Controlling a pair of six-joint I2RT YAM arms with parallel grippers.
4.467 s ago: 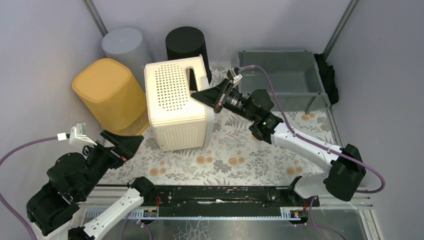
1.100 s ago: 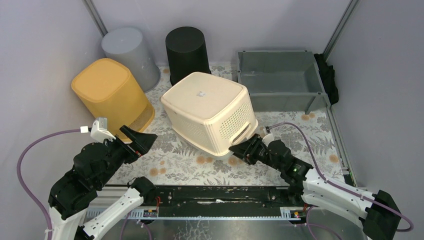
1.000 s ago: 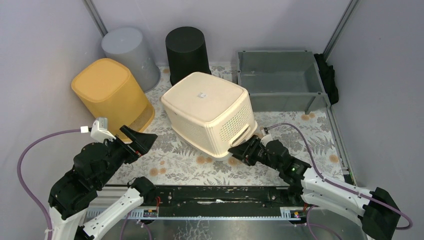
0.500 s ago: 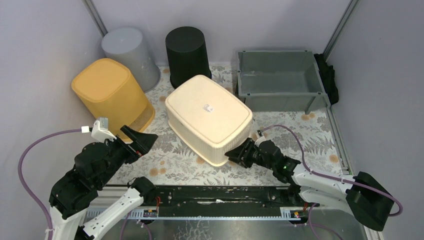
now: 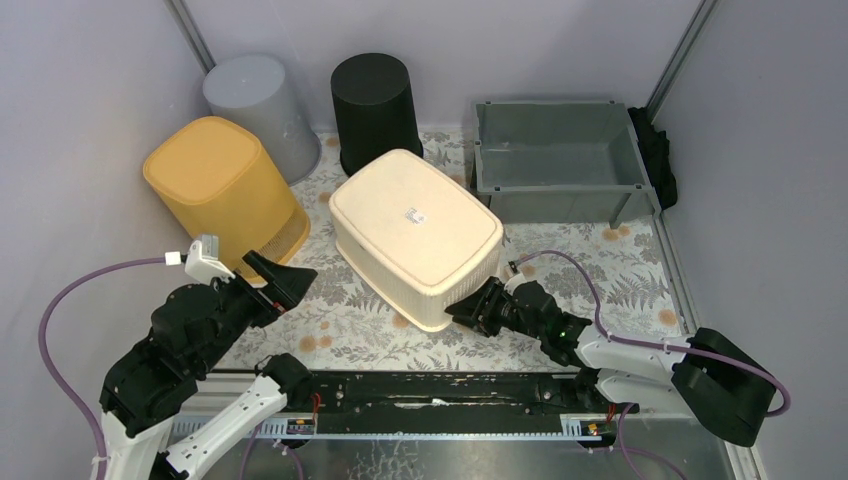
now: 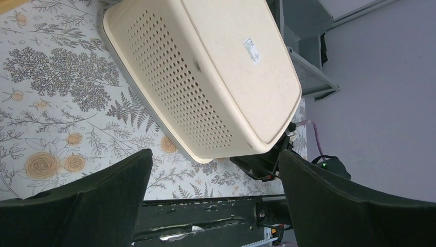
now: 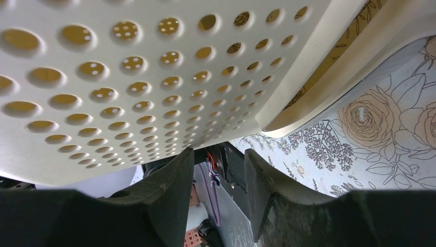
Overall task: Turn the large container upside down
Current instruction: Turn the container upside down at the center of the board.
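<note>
Large container [image 5: 415, 232], cream plastic with perforated sides, lay upside down on the floral mat [image 5: 610, 275], about mid-table. Its flat base faced up, with a small white sticker [image 5: 413, 215] near the middle of it. It sat at a slant to the table edges, one corner pointing near and right. The wide rim was down against the mat.

Right gripper [image 5: 468, 312] was low at that near right corner, with the arm stretched out flat along the mat behind it. From the right wrist, the perforated wall filled most of the view, with the rim curving off to the right over the flower print. The pincer stood partly open. I saw only dark hardware through the gap and nothing caught between the fingers. The tips were close up to the wall, but I could not tell whether they touched it.

Left gripper [image 5: 283, 275] was raised over the near left of the mat, apart from the container, with its pincer spread wide and empty. Its wrist camera looked between the fingers at the container's long perforated side.

Far left stood a yellow bin [image 5: 215, 190], bottom up, with a grey bin [image 5: 258, 100] behind it. A black bin [image 5: 375, 100] stood just beyond the container. A grey tray [image 5: 490, 150] was at far right.
</note>
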